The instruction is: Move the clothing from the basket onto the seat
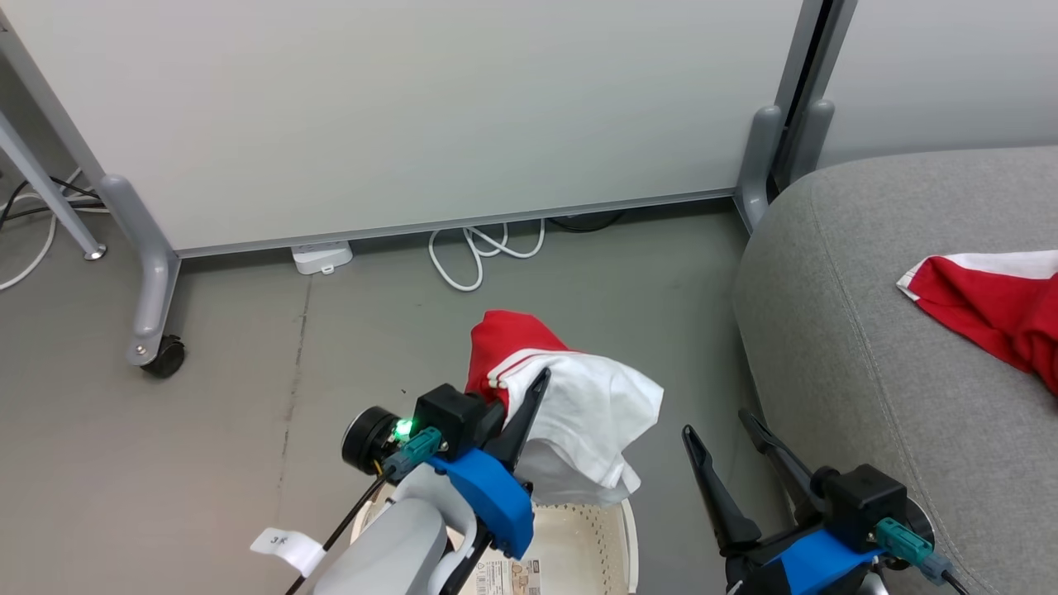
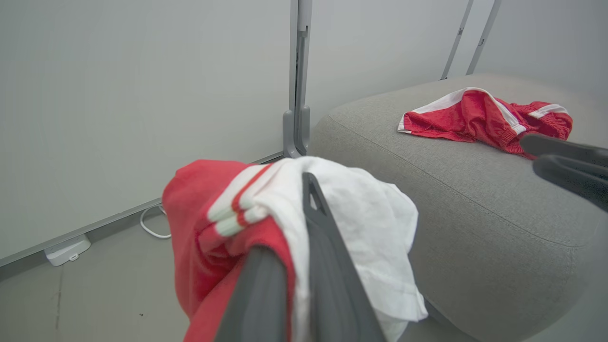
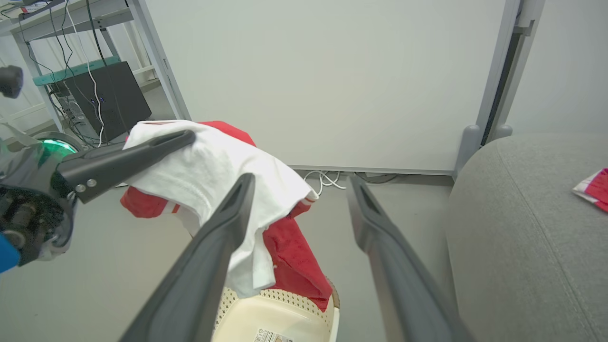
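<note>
Looks like a lab or office bay: white partition panels (image 1: 397,107) on castered feet (image 1: 150,285), power strip (image 1: 322,257) and loose cable (image 1: 479,252) on the floor (image 1: 248,430), metal rack (image 3: 76,19) with computer tower (image 3: 111,99), one grey seat (image 1: 868,372).

Straight ahead at twelve o'clock I face a pale partition panel (image 1: 413,107) on grey legs. Its left leg (image 1: 149,273) comes down at ten o'clock and ends in a black caster (image 1: 165,358) on the grey floor (image 1: 124,479). A white power strip (image 1: 321,256) lies under the panel's lower edge at eleven o'clock. A looped white cable (image 1: 479,273) lies near it, toward twelve. Grey posts (image 1: 773,157) rise at one o'clock. In the right wrist view, a black box (image 3: 111,97) sits at ten o'clock beneath a metal rack (image 3: 71,19) hung with wires.
</note>
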Motion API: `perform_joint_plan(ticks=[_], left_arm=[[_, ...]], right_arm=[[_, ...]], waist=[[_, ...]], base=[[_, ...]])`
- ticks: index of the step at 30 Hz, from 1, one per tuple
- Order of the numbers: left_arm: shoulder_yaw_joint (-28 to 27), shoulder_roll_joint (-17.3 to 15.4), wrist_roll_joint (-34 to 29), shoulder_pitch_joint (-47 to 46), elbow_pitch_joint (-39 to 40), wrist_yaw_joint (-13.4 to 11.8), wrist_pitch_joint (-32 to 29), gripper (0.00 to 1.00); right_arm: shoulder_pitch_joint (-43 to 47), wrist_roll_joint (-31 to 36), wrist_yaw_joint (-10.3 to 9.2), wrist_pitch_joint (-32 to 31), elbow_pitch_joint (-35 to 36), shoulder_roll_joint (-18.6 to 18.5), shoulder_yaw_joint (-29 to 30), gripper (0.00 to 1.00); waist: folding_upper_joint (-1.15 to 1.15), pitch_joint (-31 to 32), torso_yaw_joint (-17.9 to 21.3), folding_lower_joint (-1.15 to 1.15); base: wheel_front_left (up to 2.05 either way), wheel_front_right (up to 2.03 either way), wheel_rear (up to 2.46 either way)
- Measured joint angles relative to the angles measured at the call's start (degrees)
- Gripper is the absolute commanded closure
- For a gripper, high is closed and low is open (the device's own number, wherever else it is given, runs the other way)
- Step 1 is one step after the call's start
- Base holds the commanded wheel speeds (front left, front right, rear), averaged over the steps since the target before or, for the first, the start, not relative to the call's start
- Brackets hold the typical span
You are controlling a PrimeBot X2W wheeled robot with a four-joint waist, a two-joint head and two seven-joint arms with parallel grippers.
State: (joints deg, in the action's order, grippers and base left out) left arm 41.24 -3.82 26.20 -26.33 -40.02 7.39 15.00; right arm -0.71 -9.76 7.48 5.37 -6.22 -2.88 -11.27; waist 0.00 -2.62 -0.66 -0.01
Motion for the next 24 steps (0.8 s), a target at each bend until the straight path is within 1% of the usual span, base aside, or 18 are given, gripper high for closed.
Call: perform_joint_plan(ticks=[12, 24], left_arm=[[5.87, 0.82, 4.38, -6.72, -0.77, 0.0, -0.01, 1.0], [11.37, 0.91, 9.92, -12.72, -0.64, 0.0, -0.01, 1.0]], right_arm=[[0.4, 0.0, 0.0, -0.89, 0.01, 0.0, -0.69, 0.0], [1.25, -0.42, 0.0, -1.29, -0.77, 0.0, -0.54, 0.0]], waist=[[0.0, 0.87, -1.88, 0.01], [0.0, 2.37, -2.34, 0.01]], base=[[0.0, 0.0, 0.0], [0.0, 0.0, 0.0]])
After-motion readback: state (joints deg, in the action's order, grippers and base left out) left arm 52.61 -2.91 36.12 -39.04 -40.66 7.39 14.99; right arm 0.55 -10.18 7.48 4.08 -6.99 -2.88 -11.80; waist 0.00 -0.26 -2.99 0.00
